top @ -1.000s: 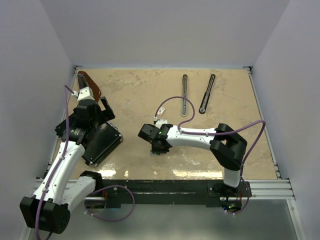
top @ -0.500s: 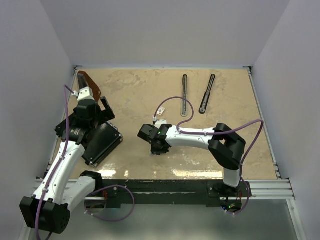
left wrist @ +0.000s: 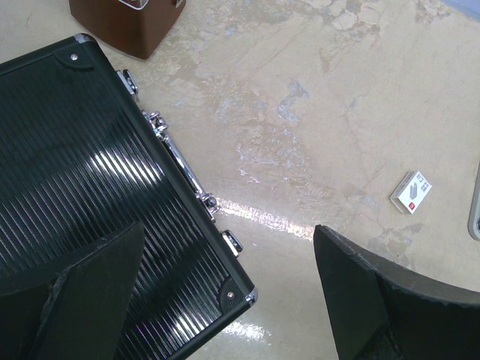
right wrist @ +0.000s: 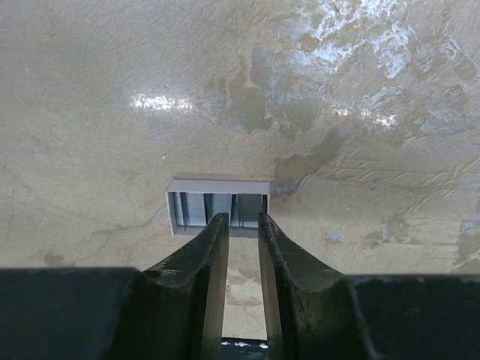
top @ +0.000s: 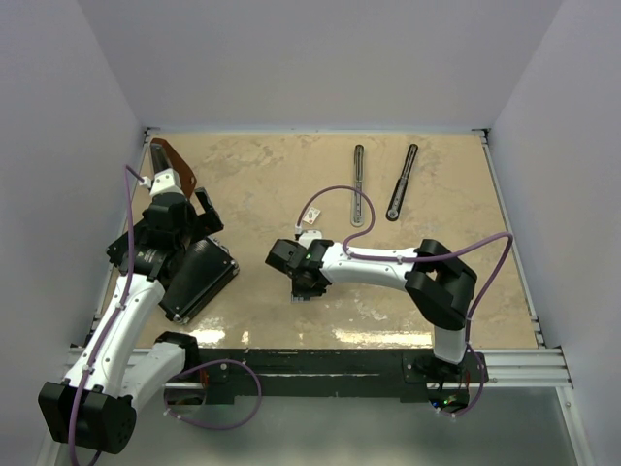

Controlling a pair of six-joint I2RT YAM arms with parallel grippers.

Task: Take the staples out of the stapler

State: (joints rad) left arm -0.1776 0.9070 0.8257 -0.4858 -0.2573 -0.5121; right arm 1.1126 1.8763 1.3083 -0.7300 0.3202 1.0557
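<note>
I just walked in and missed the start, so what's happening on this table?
The right gripper hangs low over a small grey block, seemingly staples, its fingers narrowly parted at its near edge. The stapler lies in two pieces at the far side, untouched. The left gripper hovers open above a black case.

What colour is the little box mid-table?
Small flat box: white with red patch, clearest in left wrist view.

Beige marbled table (top: 262,184). Black ribbed case (left wrist: 67,150), chrome latches. Brown wedge (left wrist: 124,22). White-and-red small box (left wrist: 411,191). Silvery-grey staples (right wrist: 196,210) inside pale grey tray (right wrist: 217,184). Black fingers (right wrist: 196,277). Purple cables (top: 330,194).
</note>
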